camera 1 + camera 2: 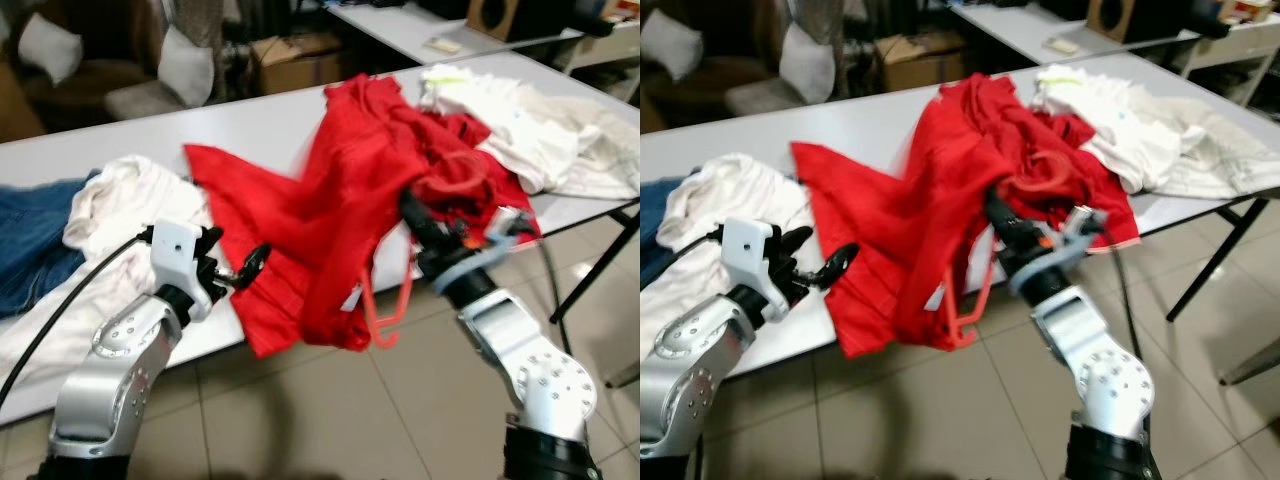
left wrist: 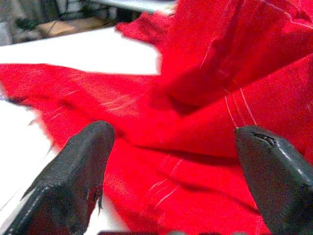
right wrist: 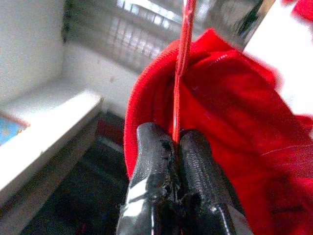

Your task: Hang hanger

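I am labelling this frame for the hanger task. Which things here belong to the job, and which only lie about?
Job:
- red hanger, pinched in the right pincer
- red garment draped over it
- left pincer, open, beside the garment

Lying about:
- white clothes
- jeans
- cream top
- grey table
- cardboard box

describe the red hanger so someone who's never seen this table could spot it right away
Find the long white table piled with clothes, then the red garment spilling over its near edge. The red hanger dangles from that cloth below the table edge, pinched by the right gripper; it is thin rigid plastic, unlike the soft fabrics around it.
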Controlling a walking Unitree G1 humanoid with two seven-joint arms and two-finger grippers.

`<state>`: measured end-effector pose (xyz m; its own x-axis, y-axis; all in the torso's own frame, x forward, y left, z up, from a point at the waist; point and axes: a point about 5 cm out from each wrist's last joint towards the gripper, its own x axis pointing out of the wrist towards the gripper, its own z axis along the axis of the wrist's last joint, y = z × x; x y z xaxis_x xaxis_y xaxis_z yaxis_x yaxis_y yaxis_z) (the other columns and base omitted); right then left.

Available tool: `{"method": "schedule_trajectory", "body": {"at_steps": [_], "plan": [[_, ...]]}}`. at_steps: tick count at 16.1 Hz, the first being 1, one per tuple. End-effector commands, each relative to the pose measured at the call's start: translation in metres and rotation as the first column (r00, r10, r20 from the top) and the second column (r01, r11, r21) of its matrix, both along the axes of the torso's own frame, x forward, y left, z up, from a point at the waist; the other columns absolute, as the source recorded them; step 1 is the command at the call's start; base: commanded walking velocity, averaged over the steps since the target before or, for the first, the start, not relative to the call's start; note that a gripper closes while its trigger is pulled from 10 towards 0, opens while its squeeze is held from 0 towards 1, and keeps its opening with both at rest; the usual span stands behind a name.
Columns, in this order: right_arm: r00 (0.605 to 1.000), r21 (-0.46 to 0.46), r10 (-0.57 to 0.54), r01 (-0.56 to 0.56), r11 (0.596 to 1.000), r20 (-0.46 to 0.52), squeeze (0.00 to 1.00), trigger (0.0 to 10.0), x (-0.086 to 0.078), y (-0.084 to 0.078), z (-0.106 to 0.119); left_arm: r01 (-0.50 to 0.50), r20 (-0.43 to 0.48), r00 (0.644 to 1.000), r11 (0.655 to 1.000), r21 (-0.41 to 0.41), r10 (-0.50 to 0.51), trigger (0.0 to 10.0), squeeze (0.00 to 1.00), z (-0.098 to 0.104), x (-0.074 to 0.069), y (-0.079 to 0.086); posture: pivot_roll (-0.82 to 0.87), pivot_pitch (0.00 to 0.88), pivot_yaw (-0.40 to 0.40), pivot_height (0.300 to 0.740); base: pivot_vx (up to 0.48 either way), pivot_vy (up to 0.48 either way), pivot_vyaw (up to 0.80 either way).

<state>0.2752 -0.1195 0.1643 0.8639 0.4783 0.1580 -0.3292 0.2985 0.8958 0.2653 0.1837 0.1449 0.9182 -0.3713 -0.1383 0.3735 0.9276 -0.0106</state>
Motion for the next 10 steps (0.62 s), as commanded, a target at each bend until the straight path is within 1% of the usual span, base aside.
{"method": "schedule_trajectory", "body": {"at_steps": [1, 2, 3, 4, 6, 7, 8, 9, 10], "plan": [[1.0, -0.05, 0.023, -0.022, 0.998, 0.017, 0.0, 10.0, 0.003, 0.002, 0.002, 0.008, 0.018, 1.0, 1.0, 0.013, -0.008, 10.0, 0.0, 0.002, 0.002, -0.002, -0.07, 0.0, 0.071, 0.74, 0.0, 0.0, 0.0], [1.0, -0.087, 0.023, -0.021, 0.996, 0.018, 0.0, 10.0, 0.006, 0.001, 0.001, 0.035, 0.018, 0.999, 0.999, -0.011, -0.035, 10.0, 0.0, 0.003, 0.001, -0.005, -0.07, 0.0, 0.073, 0.74, 0.0, 0.0, 0.0], [0.999, -0.097, 0.027, -0.024, 0.995, 0.025, 0.0, 10.0, 0.011, 0.001, 0.002, 0.099, -0.018, 0.995, 0.992, -0.075, -0.101, 10.0, 0.93, 0.0, -0.002, -0.01, -0.07, 0.0, 0.074, 0.74, 0.0, 0.0, 0.0], [0.999, -0.096, 0.033, -0.03, 0.995, 0.029, 0.0, 10.0, 0.013, 0.002, 0.002, 0.132, -0.025, 0.991, 0.987, -0.092, -0.135, 10.0, 1.0, -0.001, -0.003, -0.013, -0.07, 0.0, 0.073, 0.74, 0.0, 0.0, 0.0], [0.997, -0.058, 0.058, -0.056, 0.997, 0.044, 0.0, 10.0, 0.021, 0.004, 0.004, 0.233, -0.027, 0.971, 0.966, -0.114, -0.237, 10.0, 1.0, -0.001, -0.003, -0.026, -0.07, 0.0, 0.057, 0.74, 0.0, 0.0, 0.0], [0.996, -0.04, 0.071, -0.069, 0.997, 0.055, 0.0, 10.0, 0.023, 0.005, 0.006, 0.264, -0.03, 0.963, 0.959, -0.103, -0.268, 10.0, 1.0, -0.003, -0.003, -0.03, -0.07, 0.0, 0.055, 0.74, 0.0, 0.0, 0.0], [0.994, -0.027, 0.084, -0.083, 0.996, 0.064, 0.0, 10.0, 0.025, 0.006, 0.008, 0.293, -0.038, 0.955, 0.954, -0.065, -0.295, 10.0, 1.0, -0.006, -0.003, -0.033, -0.07, 0.0, 0.045, 0.74, 0.0, 0.0, 0.0], [0.992, -0.016, 0.1, -0.099, 0.995, 0.075, 0.0, 10.0, 0.027, 0.007, 0.011, 0.279, -0.06, 0.958, 0.96, -0.015, -0.279, 10.0, 1.0, -0.012, 0.0, -0.034, -0.07, 0.0, 0.042, 0.74, 0.0, 0.0, 0.0], [0.991, -0.003, 0.107, -0.107, 0.994, 0.082, 0.0, 10.0, 0.029, 0.006, 0.013, 0.251, -0.112, 0.963, 0.967, 0.03, -0.247, 10.0, 0.04, -0.02, 0.002, -0.032, -0.07, 0.0, 0.043, 0.74, 0.0, 0.0, 0.0]]}}
